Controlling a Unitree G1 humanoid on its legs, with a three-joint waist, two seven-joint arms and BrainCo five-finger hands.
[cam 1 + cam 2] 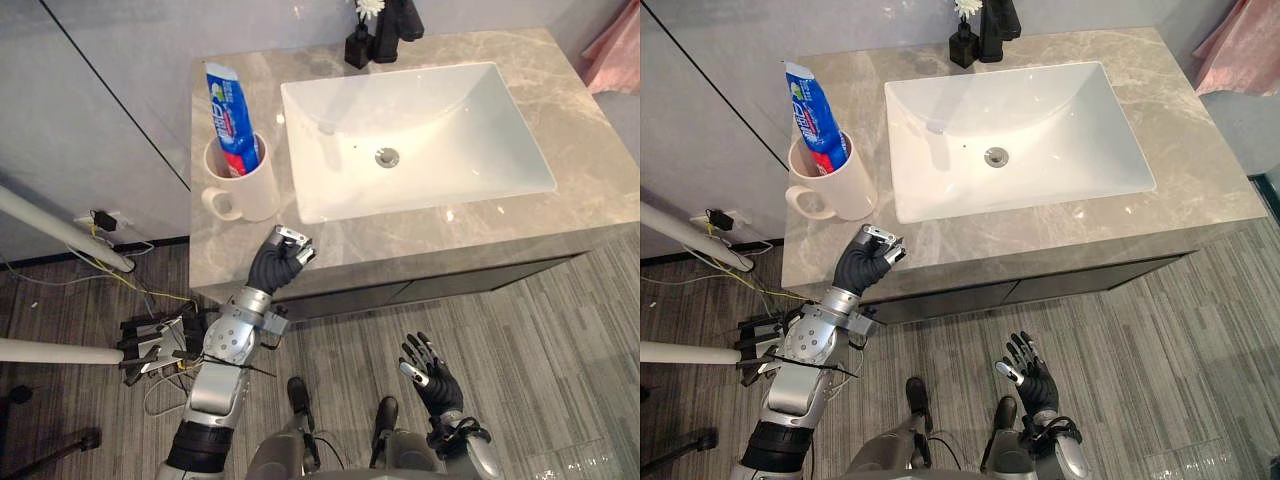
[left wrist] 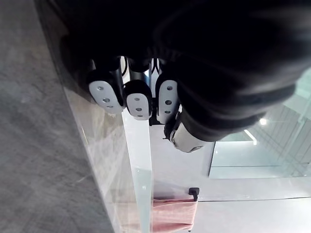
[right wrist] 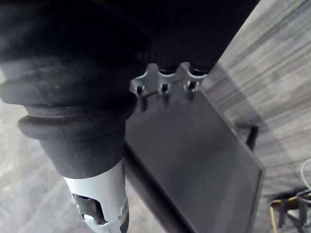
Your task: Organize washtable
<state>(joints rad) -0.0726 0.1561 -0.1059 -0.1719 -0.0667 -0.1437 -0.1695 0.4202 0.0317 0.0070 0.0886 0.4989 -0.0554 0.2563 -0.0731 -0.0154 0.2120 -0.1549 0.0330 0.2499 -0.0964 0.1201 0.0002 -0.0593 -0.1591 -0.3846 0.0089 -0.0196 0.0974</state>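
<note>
A white mug [image 1: 243, 180] stands on the grey marble washtable [image 1: 590, 170], left of the white sink basin [image 1: 500, 160]. A blue and red toothpaste tube [image 1: 230, 118] stands upright in the mug. My left hand [image 1: 283, 255] hovers at the counter's front edge, just in front of the mug, with its fingers [image 2: 138, 99] curled and nothing seen in them. My right hand [image 1: 428, 375] hangs low over the floor in front of the cabinet, fingers spread open and empty.
A black faucet [image 1: 397, 28] and a small black vase with a white flower [image 1: 359, 45] stand behind the basin. A pink towel [image 1: 615, 50] hangs at the far right. A dark cabinet front [image 1: 1060, 285] runs under the counter. White poles [image 1: 60, 230] and cables lie at the left.
</note>
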